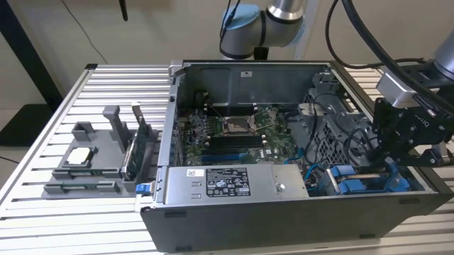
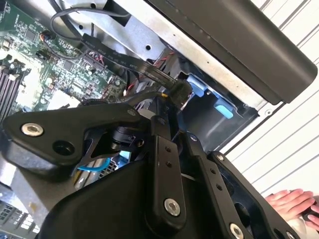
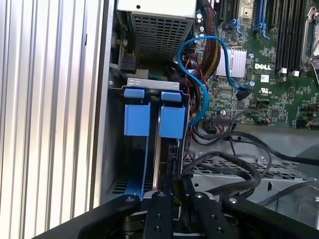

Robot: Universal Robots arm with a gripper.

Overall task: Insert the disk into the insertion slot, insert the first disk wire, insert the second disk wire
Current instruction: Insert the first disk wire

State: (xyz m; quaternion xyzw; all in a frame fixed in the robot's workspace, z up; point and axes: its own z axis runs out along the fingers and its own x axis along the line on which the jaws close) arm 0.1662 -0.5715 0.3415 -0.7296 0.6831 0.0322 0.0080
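Two blue-framed carriers sit side by side in the drive cage (image 1: 333,138) of the open computer case. The disk (image 3: 172,121) is the one in line with my gripper, seated in the insertion slot (image 3: 149,85). The carriers also appear in the exterior view (image 1: 362,183). My gripper (image 1: 394,159) hangs over the cage at the exterior view's right. In the second wrist view its fingertips (image 2: 160,102) are closed on a black wire connector (image 2: 178,89) with a flat black cable (image 2: 114,55). That connector (image 3: 173,158) sits just behind the disk.
The motherboard (image 1: 234,130) fills the case floor, with the silver power supply (image 1: 230,183) along the front wall. A blue cable (image 3: 202,74) and black cable loops (image 3: 234,164) lie beside the cage. A grey fixture with green cards (image 1: 99,159) stands left. A person's hand (image 2: 294,201) rests outside the case.
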